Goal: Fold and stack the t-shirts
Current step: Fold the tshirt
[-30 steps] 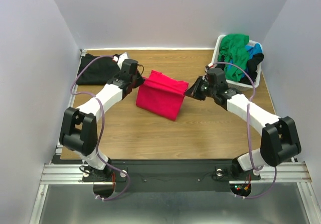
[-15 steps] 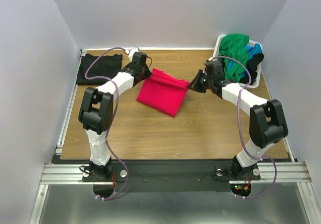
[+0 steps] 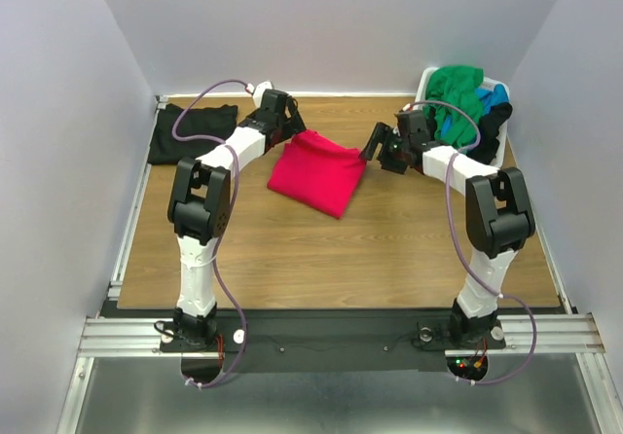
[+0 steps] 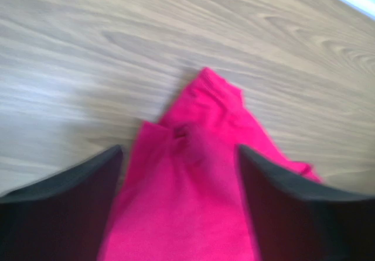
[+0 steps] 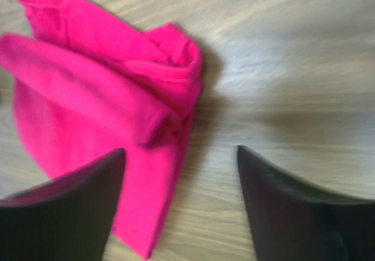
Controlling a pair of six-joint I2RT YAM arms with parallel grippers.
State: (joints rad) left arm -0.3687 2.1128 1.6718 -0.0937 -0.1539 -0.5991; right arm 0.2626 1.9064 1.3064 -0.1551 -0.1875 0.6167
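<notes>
**A:** Between the fingers of the left gripper (image 4: 179,150), is anything clamped?

**B:** No. Its jaws stand apart over the far left corner of the folded pinkish-red t-shirt (image 3: 316,173).

**A:** And the right gripper (image 5: 180,153)?

**B:** Also apart, holding nothing, beside that shirt's right edge. The shirt lies mid-table (image 3: 321,249). A black t-shirt (image 3: 190,132) lies at the far left corner, and a green shirt (image 3: 456,93), a blue shirt (image 3: 492,96) and a second black shirt (image 3: 494,121) are heaped in the white laundry basket (image 3: 484,164) far right

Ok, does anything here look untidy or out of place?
The red shirt lies askew to the edges of the table, and one corner is bunched into a roll instead of lying flat.
</notes>
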